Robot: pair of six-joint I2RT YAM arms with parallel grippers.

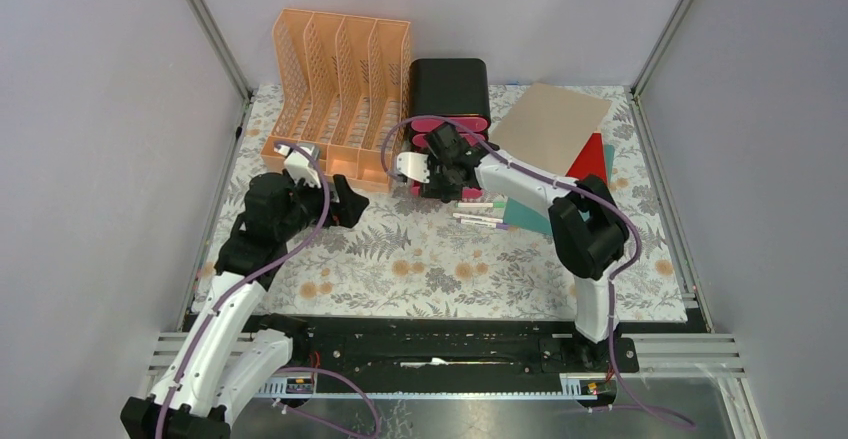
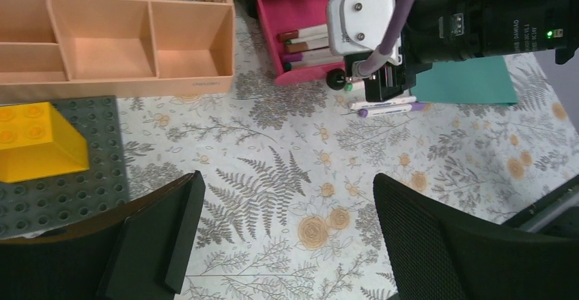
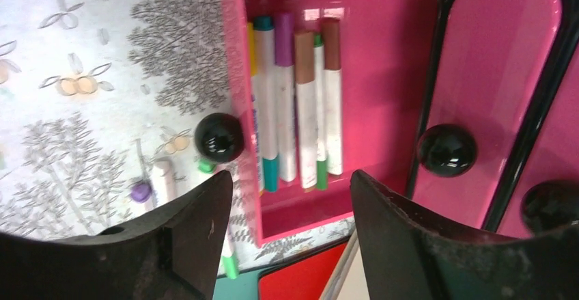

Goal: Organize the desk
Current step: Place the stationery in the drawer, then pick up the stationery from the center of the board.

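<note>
Robot laboratory test cell dressed as an office desk, seen from above. Plain pale grey wall panels (image 1: pixel 90 109) set in silver aluminium frame posts (image 1: pixel 212 34) enclose a flat tabletop covered in fern-and-flower printed cloth (image 1: pixel 420 259). At the bottom of the frame, a white-and-black left robot arm (image 1: pixel 225 309) and right robot arm (image 1: pixel 590 234) rise from a black slotted mounting rail (image 1: pixel 450 344). At upper centre stand an orange slotted plastic file rack (image 1: pixel 340 89) and a black drawer box with pink fronts (image 1: pixel 450 84).

Bright, even overhead light casts only soft shadows. White glare streaks the pink drawer (image 3: pixel 389 74). The fingers (image 3: pixel 191 245) nearest the lens are blurred.
</note>
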